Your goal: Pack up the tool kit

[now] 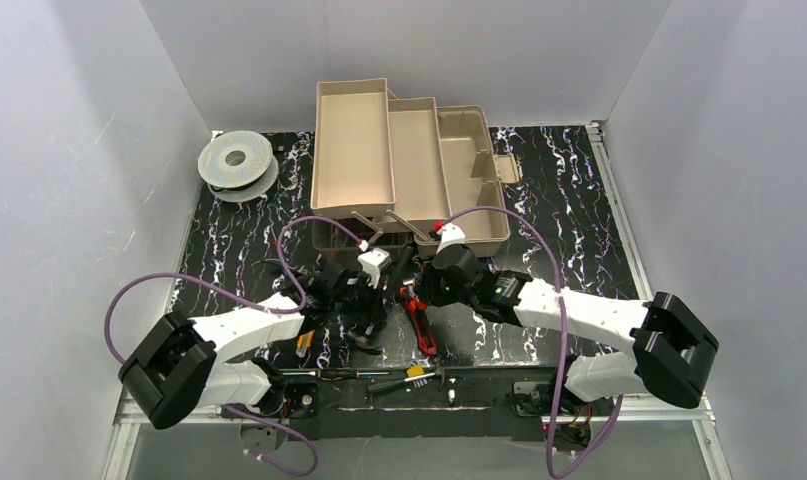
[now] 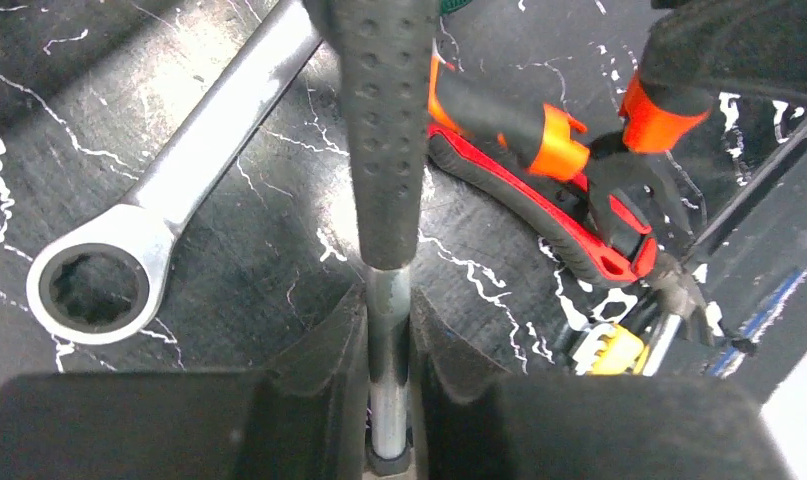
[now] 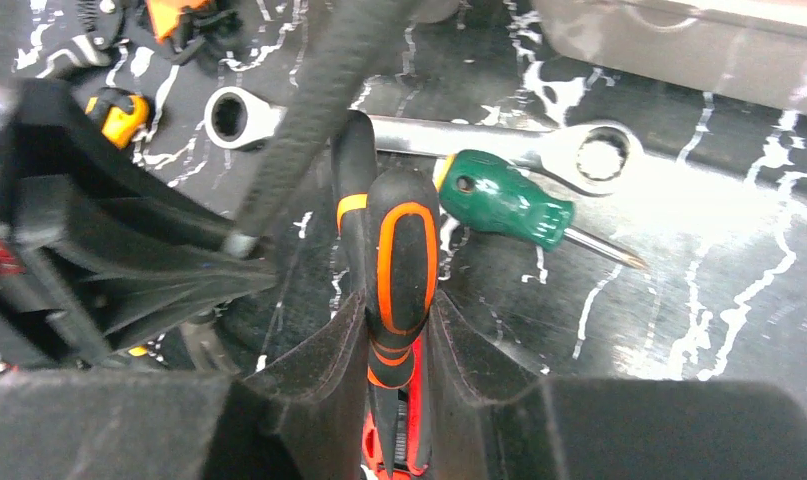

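The tan toolbox (image 1: 476,150) stands open at the back, its trays (image 1: 354,140) folded out to the left. My left gripper (image 2: 389,325) is shut on the bare metal shaft of a hammer (image 2: 384,130) with a black dimpled grip, low over the mat. My right gripper (image 3: 399,335) is shut on the black-and-orange handle of pliers (image 3: 403,250), right beside the left gripper (image 1: 371,318). A red-and-black utility knife lies just under them. A silver ring wrench (image 2: 169,185) and a green screwdriver (image 3: 507,205) lie on the mat.
A grey spool (image 1: 237,160) sits at the back left. More small tools with yellow parts (image 1: 409,378) lie along the near edge between the arm bases. White walls close in both sides and the back. The two grippers crowd each other in front of the toolbox.
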Robot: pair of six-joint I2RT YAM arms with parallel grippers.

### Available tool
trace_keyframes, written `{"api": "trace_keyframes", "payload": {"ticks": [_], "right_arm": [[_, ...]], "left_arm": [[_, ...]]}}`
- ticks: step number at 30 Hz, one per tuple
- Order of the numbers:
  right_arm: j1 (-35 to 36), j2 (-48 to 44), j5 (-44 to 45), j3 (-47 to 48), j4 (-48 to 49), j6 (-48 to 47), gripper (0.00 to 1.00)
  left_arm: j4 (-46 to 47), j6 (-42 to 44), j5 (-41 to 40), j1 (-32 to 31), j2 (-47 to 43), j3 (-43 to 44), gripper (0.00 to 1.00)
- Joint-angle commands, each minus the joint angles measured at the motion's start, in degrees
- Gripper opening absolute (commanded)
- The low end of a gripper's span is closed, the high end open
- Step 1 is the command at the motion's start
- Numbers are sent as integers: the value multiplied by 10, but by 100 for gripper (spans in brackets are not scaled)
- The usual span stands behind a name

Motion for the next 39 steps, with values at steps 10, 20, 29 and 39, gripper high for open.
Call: {"api": "trace_keyframes", "payload": {"ticks": [10,20,29,39], "right_arm": [[1,-176,55,-33,24,-123,1],[-67,-217,134,46,52,-204,1],[-248,-106,24,231,-24,-177,1],[-349,-6,-132,361,-81,-120,1]], "left_arm": [[-106,-25,49,-3,-157,62,0],[-147,-14,67,-1,-230,155,0],[-239,-28,85,75,-109,359,0],[-327,-87,77,232,59,608,0]]}}
